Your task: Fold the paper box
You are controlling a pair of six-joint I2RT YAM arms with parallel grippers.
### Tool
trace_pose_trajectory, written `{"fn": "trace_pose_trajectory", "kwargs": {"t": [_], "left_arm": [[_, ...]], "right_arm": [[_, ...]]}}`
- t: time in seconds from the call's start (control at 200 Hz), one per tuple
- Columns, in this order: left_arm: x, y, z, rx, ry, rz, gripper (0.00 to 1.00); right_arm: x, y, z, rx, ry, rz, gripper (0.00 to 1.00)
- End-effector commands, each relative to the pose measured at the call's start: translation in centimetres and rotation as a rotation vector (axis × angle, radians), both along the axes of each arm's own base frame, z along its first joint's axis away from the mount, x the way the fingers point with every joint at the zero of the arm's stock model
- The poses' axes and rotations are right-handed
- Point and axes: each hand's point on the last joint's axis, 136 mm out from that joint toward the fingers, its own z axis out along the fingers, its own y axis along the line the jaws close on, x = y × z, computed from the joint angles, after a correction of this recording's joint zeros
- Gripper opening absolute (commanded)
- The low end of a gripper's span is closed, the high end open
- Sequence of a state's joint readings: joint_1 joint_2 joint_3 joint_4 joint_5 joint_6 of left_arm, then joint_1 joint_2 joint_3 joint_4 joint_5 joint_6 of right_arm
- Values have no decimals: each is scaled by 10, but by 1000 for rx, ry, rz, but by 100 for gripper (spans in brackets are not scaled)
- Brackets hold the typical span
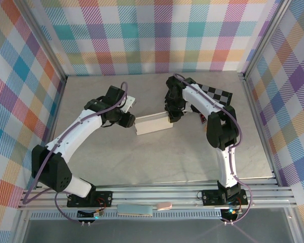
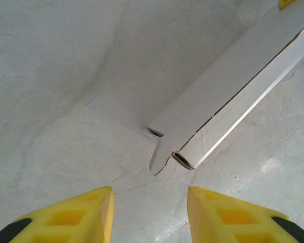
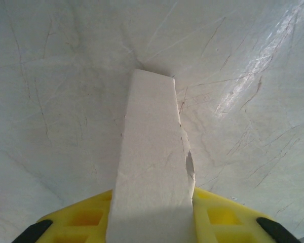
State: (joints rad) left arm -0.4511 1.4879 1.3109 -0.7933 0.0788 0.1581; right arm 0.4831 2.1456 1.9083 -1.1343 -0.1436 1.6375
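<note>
The paper box is a white, narrow, tall folded box standing on the table's middle. My right gripper is shut on its right end; in the right wrist view the box runs away from between the yellow fingers. My left gripper stands open just off the box's left end, touching nothing. In the left wrist view that end of the box shows a small loose flap and an open corner beyond my yellow fingertips.
A black-and-grey chequered board lies at the back right, partly under the right arm. Plaid walls and metal frame rails enclose the grey marbled table. A small pad and a pink object lie on the near rail.
</note>
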Motion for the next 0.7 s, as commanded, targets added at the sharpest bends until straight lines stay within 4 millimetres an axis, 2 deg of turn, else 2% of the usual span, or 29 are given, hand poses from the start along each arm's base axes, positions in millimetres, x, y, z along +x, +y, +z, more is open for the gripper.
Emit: {"fn": "trace_pose_trajectory", "kwargs": {"t": [0.0,0.28,0.435,0.695], "left_arm": [[5,-7,5,4,5,-35,41],[14,-15,-3,0,34,-40,29],[13,-20,-6,-8,55,-49,21],[10,-25,-3,-13,62,-51,21]], "right_arm": [[-10,-12,5,-36,15,-5,28],[-10,-12,3,-26,19,-13,27],[-10,-12,1,-22,22,-15,27],[-9,-11,1,-18,18,-18,27]]}}
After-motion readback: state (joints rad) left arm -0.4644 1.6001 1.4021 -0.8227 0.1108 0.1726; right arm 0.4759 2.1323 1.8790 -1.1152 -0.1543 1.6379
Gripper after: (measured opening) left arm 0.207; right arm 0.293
